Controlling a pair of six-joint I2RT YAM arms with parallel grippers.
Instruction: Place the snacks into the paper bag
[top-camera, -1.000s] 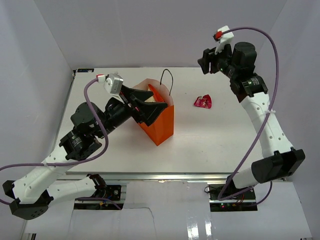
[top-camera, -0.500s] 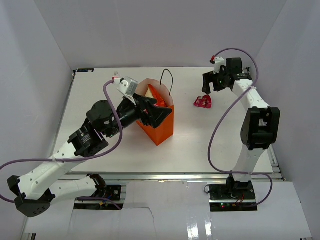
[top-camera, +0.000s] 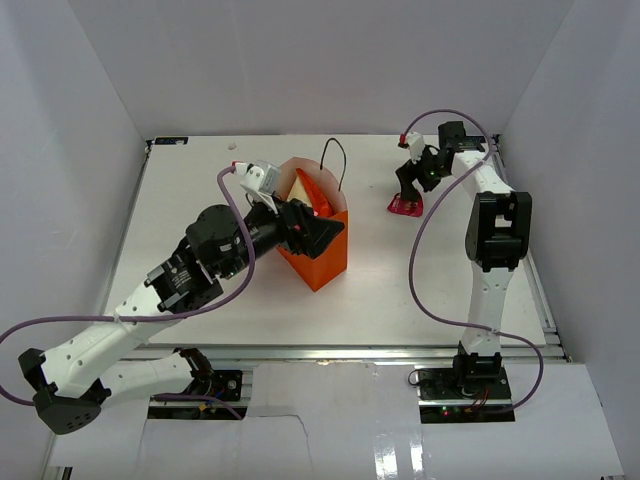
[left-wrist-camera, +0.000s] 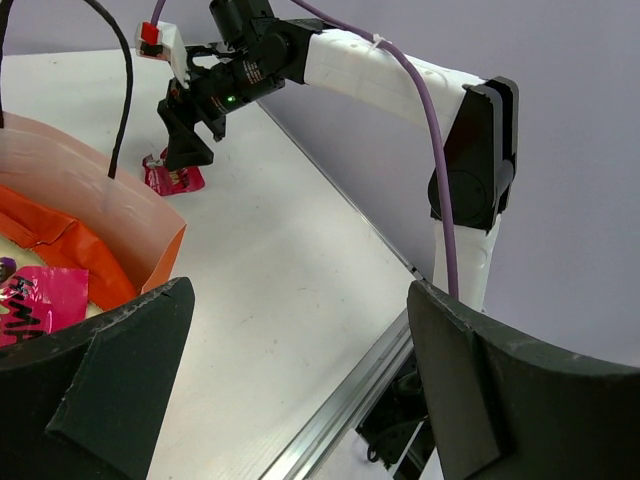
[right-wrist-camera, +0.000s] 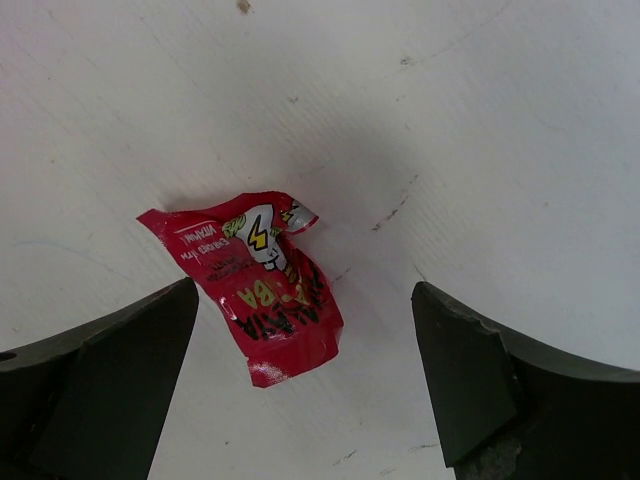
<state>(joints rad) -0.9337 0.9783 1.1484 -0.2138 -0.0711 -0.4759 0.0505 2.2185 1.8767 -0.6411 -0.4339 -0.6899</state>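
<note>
Right end effector (top-camera: 408, 183) wide over red packet (right-wrist-camera: 255, 285) — left end effector (left-wrist-camera: 298, 290) wide at paper bag (top-camera: 325, 262) mouth.

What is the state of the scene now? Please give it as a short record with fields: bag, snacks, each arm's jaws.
Paper bag: orange, upright on the table, mouth open.
Inside the bag: chip bag, pink packet.
Outside: one red packet, flat on the table.
Left jaws: open, empty, at the bag's mouth.
Right jaws: open, over the red packet, one on each side.
</note>
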